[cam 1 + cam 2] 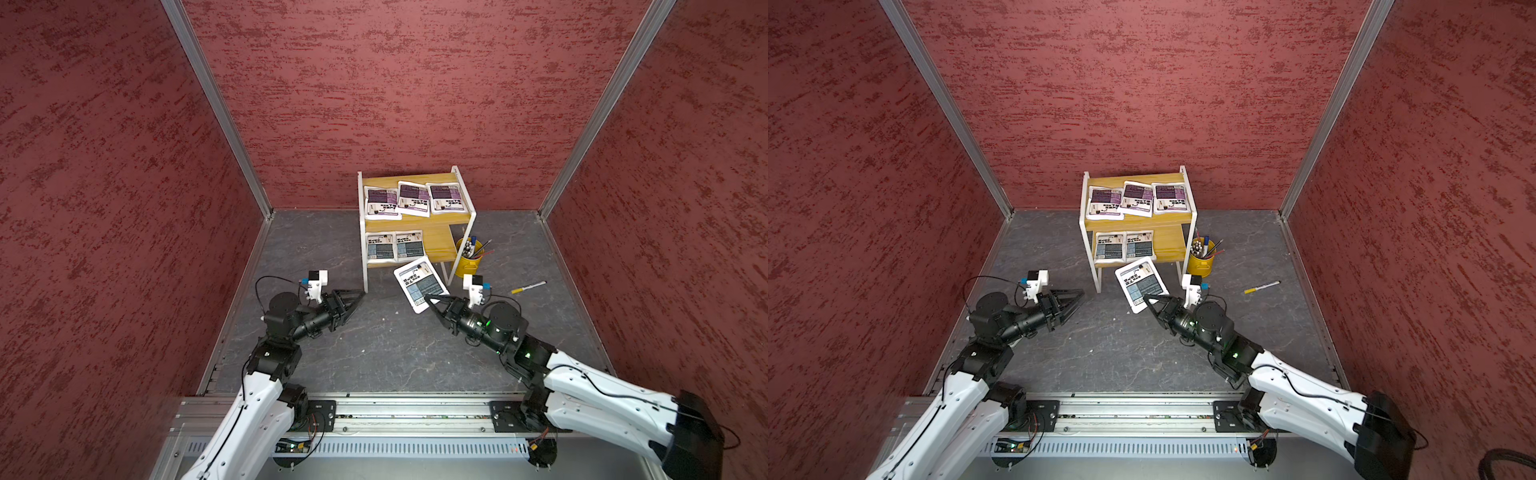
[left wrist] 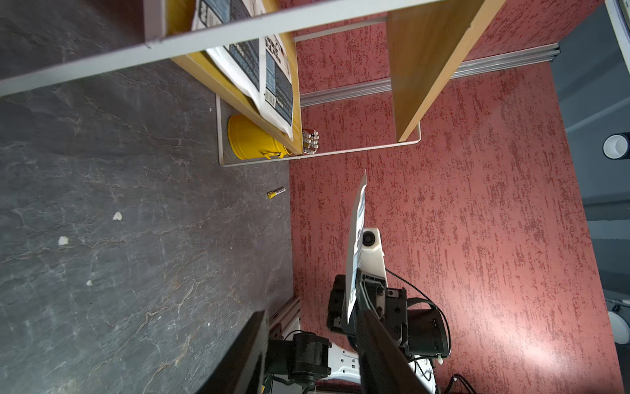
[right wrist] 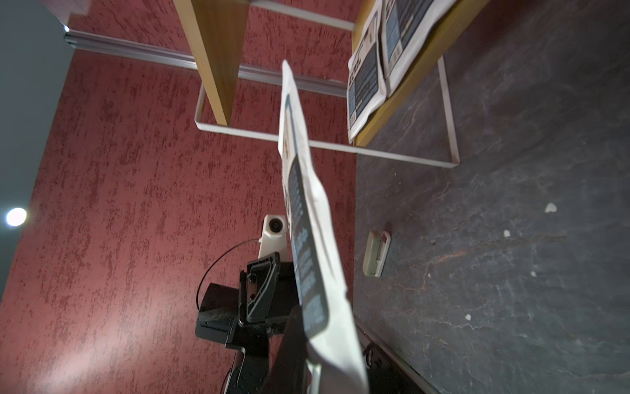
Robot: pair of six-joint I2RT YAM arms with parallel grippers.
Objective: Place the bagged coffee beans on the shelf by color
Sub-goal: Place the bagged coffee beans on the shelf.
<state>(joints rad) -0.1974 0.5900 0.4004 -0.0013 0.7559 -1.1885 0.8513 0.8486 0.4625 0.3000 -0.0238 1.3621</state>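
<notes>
My right jaws pinch 1 grey-blue pouch [image 1: 419,284] by its near edge, where it is likely light, slick and floppy, while my left jaws stand apart, empty.

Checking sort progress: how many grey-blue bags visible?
3. First bag and second bag side by side on the shelf's lower board; third bag in the right gripper, not yet shelved. None look hidden.

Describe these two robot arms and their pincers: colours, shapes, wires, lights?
The left arm and right arm have white shells, then black cylindrical joints. The left pincer and right pincer are black, with tapering pointed fingers. Each wrist carries a white camera bracket with a blue block. Thin black cables run outside; green lights glow on the right arm.
</notes>
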